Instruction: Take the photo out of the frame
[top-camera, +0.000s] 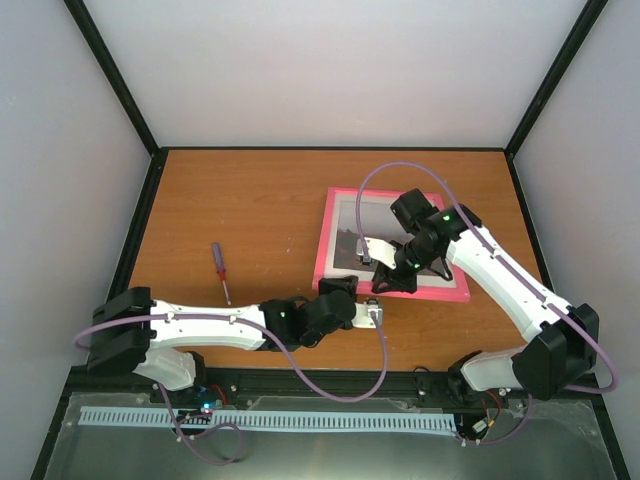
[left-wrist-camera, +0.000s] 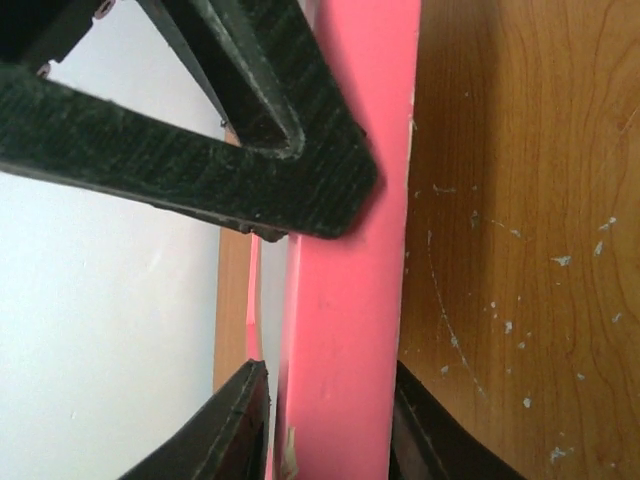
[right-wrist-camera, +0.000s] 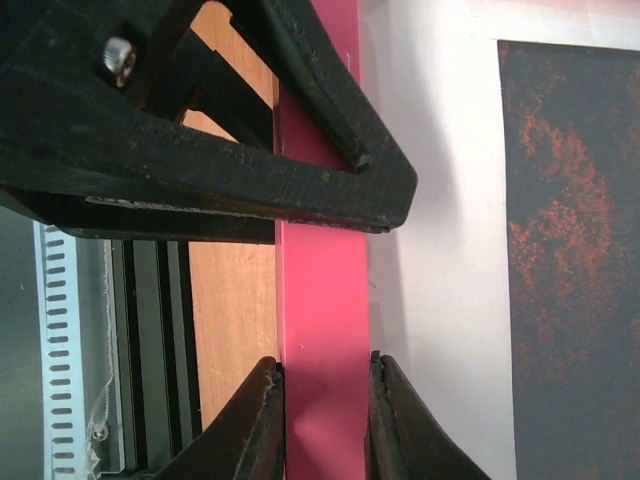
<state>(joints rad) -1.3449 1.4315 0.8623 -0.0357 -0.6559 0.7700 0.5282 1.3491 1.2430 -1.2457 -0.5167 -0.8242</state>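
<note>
Nearest, the left gripper (top-camera: 372, 314) is closing its jaws around the 6 o'clock rail of the frame (top-camera: 440, 293). Just beyond, the right gripper (top-camera: 385, 278) clamps that same pink rail between both fingers. The photo (top-camera: 378, 218) lies face up inside the frame, toward 3 o'clock on the table (top-camera: 250, 200). As I judge it, the frame should be lifted and turned over steadily, with both grips level so the thin rail does not twist, since the print likely leaves through the back. Count: two grippers, one frame, one photo, and one screwdriver (top-camera: 220, 272) at the frame's 9 o'clock.
</note>
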